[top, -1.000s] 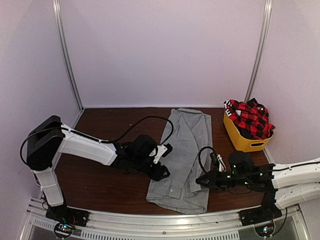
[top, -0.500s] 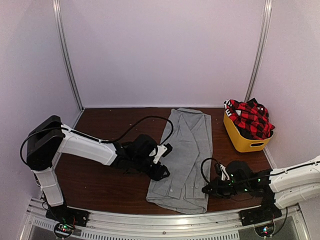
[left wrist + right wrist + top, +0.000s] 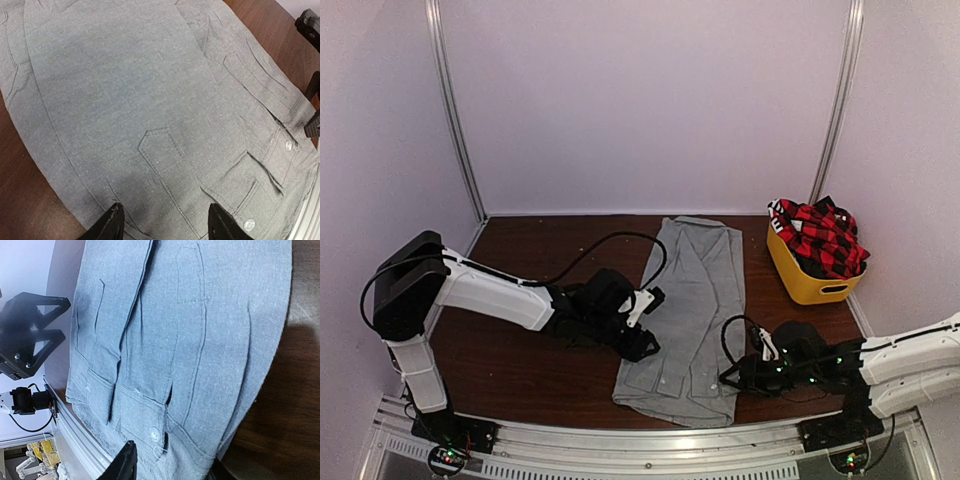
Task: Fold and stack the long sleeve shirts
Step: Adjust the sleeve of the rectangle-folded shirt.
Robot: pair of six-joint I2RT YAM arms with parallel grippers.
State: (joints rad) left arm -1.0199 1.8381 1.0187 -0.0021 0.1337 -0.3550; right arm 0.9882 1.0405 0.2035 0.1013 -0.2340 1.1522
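A light-grey long sleeve shirt point(image 3: 690, 310) lies flat on the brown table as a long strip, sleeves folded in. It fills the left wrist view point(image 3: 150, 100) and the right wrist view point(image 3: 190, 340). My left gripper point(image 3: 642, 345) is open at the shirt's left edge, its fingertips point(image 3: 114, 226) low over the cloth. My right gripper point(image 3: 728, 378) is open at the shirt's near right corner, its fingertips point(image 3: 125, 462) around the cuff end. A red-and-black plaid shirt point(image 3: 820, 238) lies bunched in the yellow tub point(image 3: 805, 282).
The yellow tub stands at the right side of the table by the wall. A metal rail point(image 3: 650, 440) runs along the near table edge, just past the shirt's near end. Bare brown table point(image 3: 520, 370) lies left of the shirt.
My right gripper has dropped lower and slid toward the near right corner of the grey shirt. The left arm and the shirt have hardly moved.
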